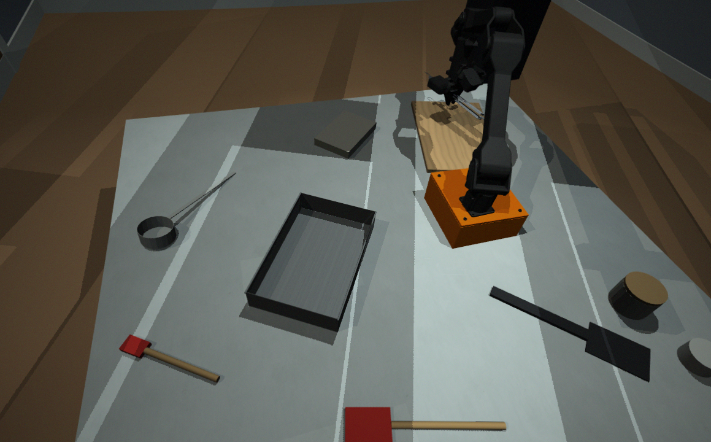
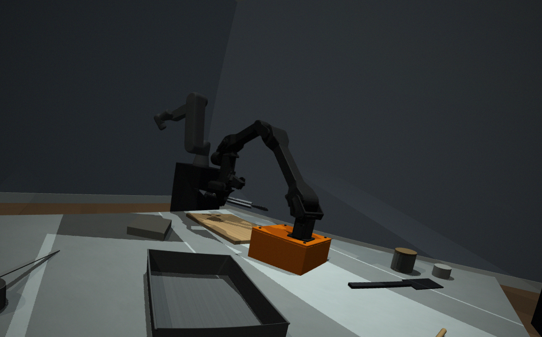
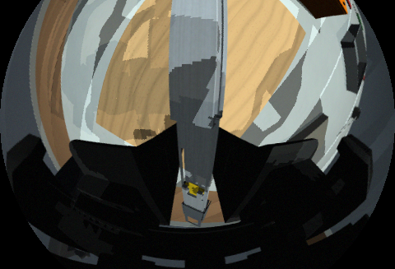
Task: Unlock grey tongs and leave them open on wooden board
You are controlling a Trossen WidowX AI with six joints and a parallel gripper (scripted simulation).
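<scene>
My gripper [image 1: 449, 94] [image 2: 219, 192] [image 3: 193, 126] is shut on the grey tongs [image 1: 472, 107] [image 2: 248, 204] [image 3: 193, 55] near their hinge end. It holds them nearly level a little above the far end of the wooden board [image 1: 448, 148] [image 2: 230, 232] [image 3: 258, 50]. The tongs do not touch the board. Their two arms lie close together in the wrist view. The dark roasting tin [image 1: 292, 310] [image 2: 189, 261] stands in the middle of the table with nothing across it.
The orange arm base [image 1: 489, 225] [image 2: 281, 251] sits just in front of the board. A grey block [image 1: 345, 133] [image 2: 149, 228] lies left of the board. Also on the table are a small pan [image 1: 156, 231], two red spatulas [image 1: 138, 346] [image 1: 368, 423], a black spatula [image 1: 594, 335] and two short cylinders [image 1: 637, 294] [image 1: 703, 356].
</scene>
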